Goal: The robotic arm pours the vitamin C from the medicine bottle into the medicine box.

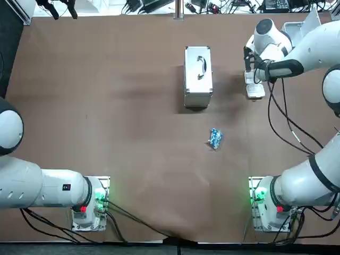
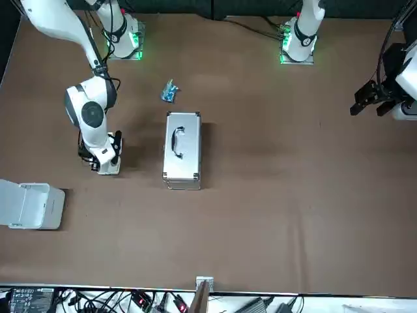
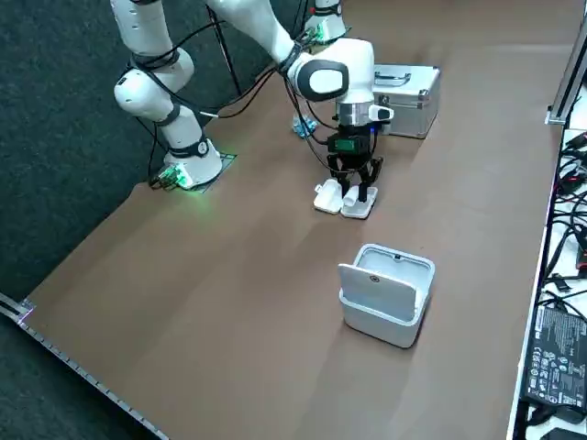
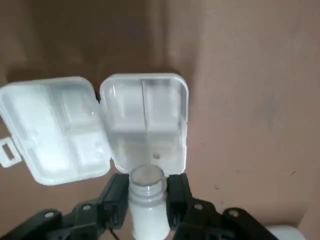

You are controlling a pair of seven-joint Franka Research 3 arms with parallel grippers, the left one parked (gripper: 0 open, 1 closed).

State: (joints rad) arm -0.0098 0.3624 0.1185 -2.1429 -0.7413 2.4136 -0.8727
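I've got the medicine bottle (image 4: 146,212) pinched in the right pincer (image 4: 147,186), one finger on each side of its neck. Its cap is off. Its long axis runs in line with the fingers, open mouth leading and aimed down at the medicine box (image 4: 145,117). The mouth sits just over the box's near rim; I can't tell whether it touches.

The box lies flat and open, its divided tray under the bottle and its lid (image 4: 50,132) folded out flat beside it. There's a small round speck in the near compartment; I can't tell what it is.

From the side, the pincer hangs nearly straight down over the box. All this is on the far right part of the brown counter (image 1: 106,106).

A shut silver case (image 1: 198,77) lies to the left of the box, handle up. A small blue packet (image 1: 214,138) lies nearer the arm bases. A white bin (image 3: 387,298) with its lid raised stands off towards the far right corner. Cables (image 1: 159,5) run along the far edge, and dark floor (image 3: 55,137) shows beside the counter
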